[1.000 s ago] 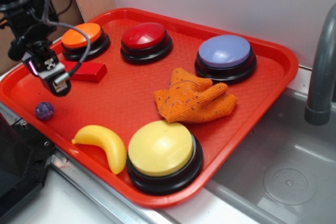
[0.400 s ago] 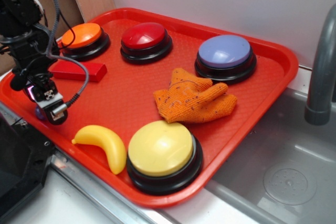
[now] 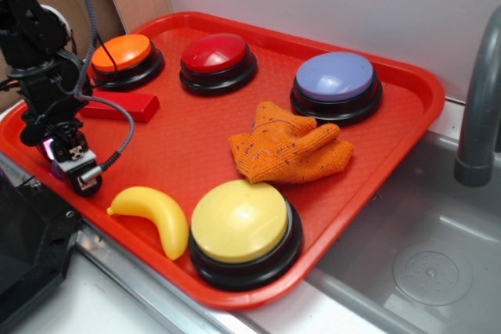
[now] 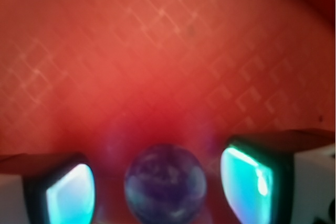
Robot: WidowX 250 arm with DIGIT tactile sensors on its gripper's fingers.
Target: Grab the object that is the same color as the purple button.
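Note:
In the wrist view the small purple speckled ball [image 4: 165, 182] lies on the red tray between my two fingers, with a gap on each side. My gripper [image 4: 160, 187] is open and low over the tray. In the exterior view the gripper [image 3: 69, 163] is at the tray's front left corner and hides the ball. The lavender-blue dome button [image 3: 337, 84] stands at the back right of the tray.
The red tray [image 3: 188, 142] also holds an orange button [image 3: 124, 56], a red button [image 3: 216, 59], a yellow button [image 3: 243, 228], a red block [image 3: 121, 105], a yellow banana [image 3: 153, 213] and an orange glove [image 3: 290, 146]. A sink [image 3: 423, 248] lies to the right.
My gripper has moved down and toward the tray's front left corner, onto the ball's spot. The ball, visible one second ago, is now covered in the exterior view.

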